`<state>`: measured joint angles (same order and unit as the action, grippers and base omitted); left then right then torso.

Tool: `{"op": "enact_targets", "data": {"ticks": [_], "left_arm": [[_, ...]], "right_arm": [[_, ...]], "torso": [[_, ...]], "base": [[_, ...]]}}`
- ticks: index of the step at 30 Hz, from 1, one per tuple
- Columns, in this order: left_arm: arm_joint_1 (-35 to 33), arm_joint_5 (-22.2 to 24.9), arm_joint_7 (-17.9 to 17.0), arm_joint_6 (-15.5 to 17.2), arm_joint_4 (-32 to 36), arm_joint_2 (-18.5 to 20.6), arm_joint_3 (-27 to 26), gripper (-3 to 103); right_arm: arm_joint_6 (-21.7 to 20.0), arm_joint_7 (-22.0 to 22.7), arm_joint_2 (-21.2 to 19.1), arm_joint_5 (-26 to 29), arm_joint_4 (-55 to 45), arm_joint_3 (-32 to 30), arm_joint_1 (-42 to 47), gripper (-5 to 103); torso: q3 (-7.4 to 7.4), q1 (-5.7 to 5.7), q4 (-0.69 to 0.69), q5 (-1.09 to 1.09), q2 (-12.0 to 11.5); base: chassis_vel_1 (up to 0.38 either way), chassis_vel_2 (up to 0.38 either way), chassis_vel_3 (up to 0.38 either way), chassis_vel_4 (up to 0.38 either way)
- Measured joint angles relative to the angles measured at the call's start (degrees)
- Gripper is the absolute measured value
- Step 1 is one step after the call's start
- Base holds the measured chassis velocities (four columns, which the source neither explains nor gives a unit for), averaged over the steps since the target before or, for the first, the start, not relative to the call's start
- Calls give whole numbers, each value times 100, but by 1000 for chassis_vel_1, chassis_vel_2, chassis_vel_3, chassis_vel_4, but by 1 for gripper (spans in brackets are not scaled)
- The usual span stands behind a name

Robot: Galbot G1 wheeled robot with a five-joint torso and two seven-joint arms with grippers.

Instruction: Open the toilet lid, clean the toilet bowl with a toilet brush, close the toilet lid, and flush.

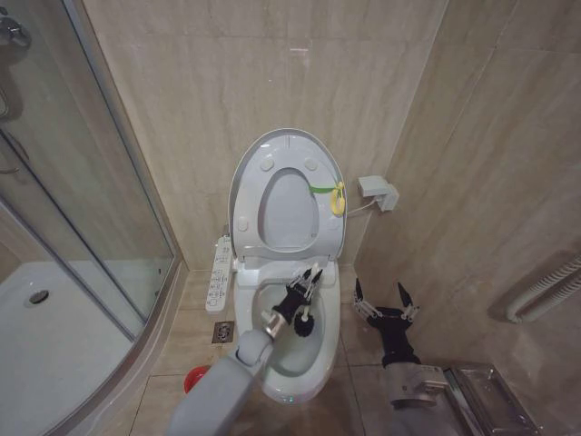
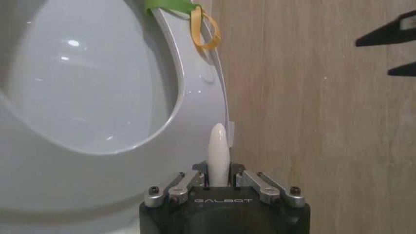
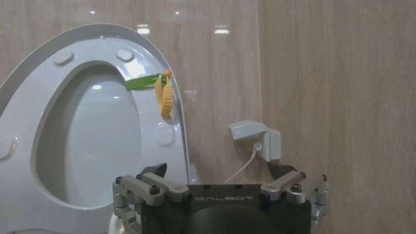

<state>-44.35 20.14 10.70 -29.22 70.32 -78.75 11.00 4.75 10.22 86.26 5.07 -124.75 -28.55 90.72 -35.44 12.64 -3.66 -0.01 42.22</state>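
Observation:
The toilet lid (image 1: 289,213) stands raised against the back wall with the seat ring in front of it and a yellow-green tag (image 1: 332,194) at its edge. Below lies the white toilet bowl (image 1: 289,359). My left gripper (image 1: 309,277) hovers over the bowl, shut on the toilet brush, whose dark bristle head (image 1: 304,321) sits inside the bowl. In the left wrist view the white handle (image 2: 217,148) sticks out between the fingers of that gripper (image 2: 219,178), facing the lid (image 2: 85,87). My right gripper (image 1: 379,289) hangs open beside the toilet, over the floor, its fingers spread (image 3: 217,170) before the lid (image 3: 97,131).
A glass shower enclosure (image 1: 82,236) with a white tray fills the left. A red holder cup (image 1: 193,380) stands on the floor left of the bowl, near a drain (image 1: 223,332). A control panel (image 1: 218,272), a wall box (image 1: 377,191) and a metal rack (image 1: 490,400) are nearby.

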Motion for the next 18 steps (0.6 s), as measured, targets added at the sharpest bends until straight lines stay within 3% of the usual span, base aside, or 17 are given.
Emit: {"op": "enact_targets", "data": {"ticks": [7,18], "left_arm": [[-338,-56,-84,12,383,257,-186,22],[-1183,-52,-374,277,2292,729,-1002,22]], "right_arm": [[0,0,0,0,0,0,0,100],[0,0,0,0,0,0,0,100]], "torso": [[0,0,0,0,0],[0,0,-1,1,0]], "base": [[0,0,0,0],[0,0,0,0]]}}
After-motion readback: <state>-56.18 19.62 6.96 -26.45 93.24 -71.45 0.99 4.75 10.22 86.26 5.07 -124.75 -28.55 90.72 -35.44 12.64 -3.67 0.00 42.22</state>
